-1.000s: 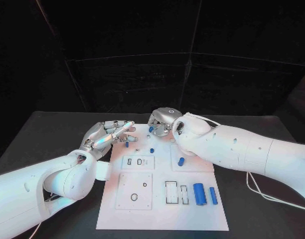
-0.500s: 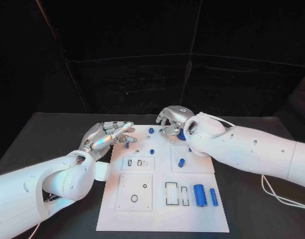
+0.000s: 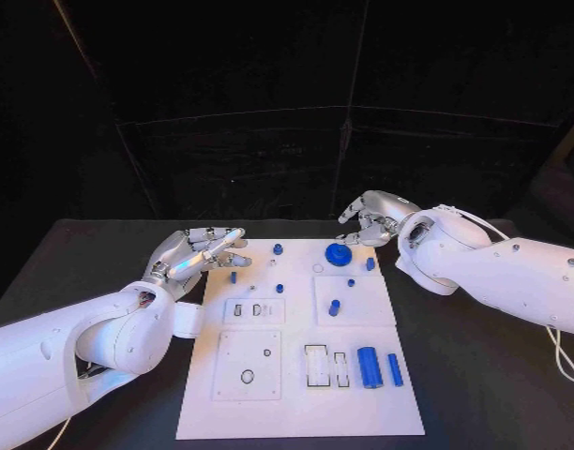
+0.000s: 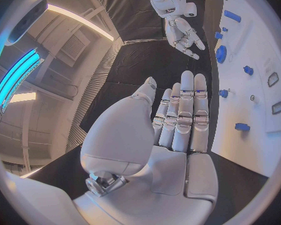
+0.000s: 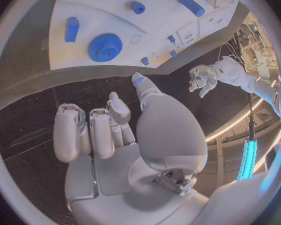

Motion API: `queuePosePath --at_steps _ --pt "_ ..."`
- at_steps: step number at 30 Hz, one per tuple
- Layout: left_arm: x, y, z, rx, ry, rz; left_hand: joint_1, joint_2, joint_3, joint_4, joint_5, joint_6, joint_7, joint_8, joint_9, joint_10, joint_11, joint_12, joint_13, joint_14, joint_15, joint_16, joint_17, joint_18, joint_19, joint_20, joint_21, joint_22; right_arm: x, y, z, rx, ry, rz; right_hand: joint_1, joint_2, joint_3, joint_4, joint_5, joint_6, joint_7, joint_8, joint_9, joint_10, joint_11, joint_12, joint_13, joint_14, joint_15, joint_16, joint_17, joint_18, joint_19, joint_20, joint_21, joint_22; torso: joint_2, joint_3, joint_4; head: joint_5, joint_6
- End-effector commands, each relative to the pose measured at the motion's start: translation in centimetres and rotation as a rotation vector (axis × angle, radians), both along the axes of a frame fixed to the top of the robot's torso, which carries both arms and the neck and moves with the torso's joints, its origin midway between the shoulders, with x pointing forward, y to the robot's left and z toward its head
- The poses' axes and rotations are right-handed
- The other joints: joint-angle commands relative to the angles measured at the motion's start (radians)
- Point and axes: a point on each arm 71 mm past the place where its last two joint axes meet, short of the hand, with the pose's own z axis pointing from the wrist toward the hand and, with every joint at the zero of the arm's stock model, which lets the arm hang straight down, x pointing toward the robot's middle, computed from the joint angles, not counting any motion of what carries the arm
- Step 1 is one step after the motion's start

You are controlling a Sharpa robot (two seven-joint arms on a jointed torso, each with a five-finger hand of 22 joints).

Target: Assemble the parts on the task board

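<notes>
Task board (image 3: 301, 394): white plate lying flat at centre of the head view, on the black table (image 3: 84, 253).

Left hand (image 3: 201, 251): left of centre in the head view, just off the board's upper left corner, above the table. Left wrist view shows fingers (image 4: 185, 110) straight and side by side, thumb set apart, nothing in the palm. Holds nothing.

Right hand (image 3: 372, 217): right of centre, upper half of the head view, just beyond the board's upper right corner and clear of it. Right wrist view shows fingers (image 5: 75, 130) curled partway in, thumb raised beside them, no part between them. Empty.

Parts on board, head view:
- blue gear (image 3: 339, 254) near the top edge, flat on the plate, just below and left of the right hand.
- small blue peg (image 3: 278, 248) left of the gear, near the top edge.
- short blue piece (image 3: 335, 307) at board middle.
- large blue cylinder (image 3: 367, 365) and thin blue rod (image 3: 396, 369) side by side at lower right, both lying lengthwise.

Neither hand touches any part.
</notes>
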Motion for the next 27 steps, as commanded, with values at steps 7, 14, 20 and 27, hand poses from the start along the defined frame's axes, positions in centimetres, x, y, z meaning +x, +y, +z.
queuePosePath --at_steps 7,14,20,27 --pt "0.1 -0.4 0.1 -0.011 -0.006 -0.021 -0.002 0.004 -0.005 -0.004 0.0 0.005 0.003 -0.006 -0.001 0.004 -0.001 -0.007 0.001 -0.01 0.001 -0.005 0.002 0.013 -0.001 0.004 -0.003 -0.001 0.8 -0.6 -1.2 -0.016 0.164 -0.091 0.084 -0.001 -0.081 0.052 -0.009 -0.044 0.011 0.025 -0.002 0.059 0.022 0.199 0.25 0.087 0.017 0.094 0.194 -0.031 0.059 0.015 0.042 0.102 0.0 0.0028 -0.0026 -0.001 -0.003" --pt "0.2 -0.5 0.0 -0.012 -0.005 -0.024 -0.001 0.004 -0.004 -0.005 0.0 0.005 0.003 -0.006 -0.001 0.004 -0.001 -0.007 0.001 -0.01 0.001 -0.005 0.003 0.013 -0.001 0.004 -0.003 -0.002 1.2 0.2 -1.6 -0.066 0.183 -0.084 0.13 -0.001 -0.082 0.059 -0.046 -0.052 0.012 0.04 -0.002 0.095 0.024 0.257 0.326 0.091 0.021 0.107 0.223 -0.041 0.084 0.019 0.06 0.15 0.0 -0.0005 -0.0038 -0.006 -0.007" --pt "0.2 -0.6 0.0 -0.012 -0.004 -0.025 -0.001 0.004 -0.004 -0.005 0.0 0.005 0.003 -0.006 -0.001 0.004 -0.001 -0.007 0.001 -0.01 0.001 -0.005 0.003 0.013 -0.001 0.004 -0.003 -0.002 1.4 0.6 -1.8 -0.086 0.188 -0.079 0.152 -0.004 -0.074 0.058 -0.066 -0.056 0.009 0.046 -0.003 0.11 0.022 0.278 0.354 0.092 0.02 0.109 0.229 -0.042 0.085 0.018 0.061 0.152 0.002 -0.0008 -0.0038 -0.009 -0.009" --pt "0.3 -0.7 0.0 -0.013 -0.004 -0.027 0.001 0.005 -0.004 -0.006 0.001 0.006 0.003 -0.006 -0.001 0.005 -0.001 -0.008 0.001 -0.01 0.001 -0.006 0.004 0.013 -0.001 0.004 -0.004 -0.002 1.5 1.1 -2.2 -0.101 0.192 -0.068 0.161 -0.002 -0.069 0.055 -0.071 -0.052 0.007 0.051 -0.002 0.114 0.021 0.284 0.363 0.092 0.019 0.109 0.23 -0.042 0.086 0.018 0.062 0.153 -0.001 -0.0002 -0.0026 -0.011 -0.014"
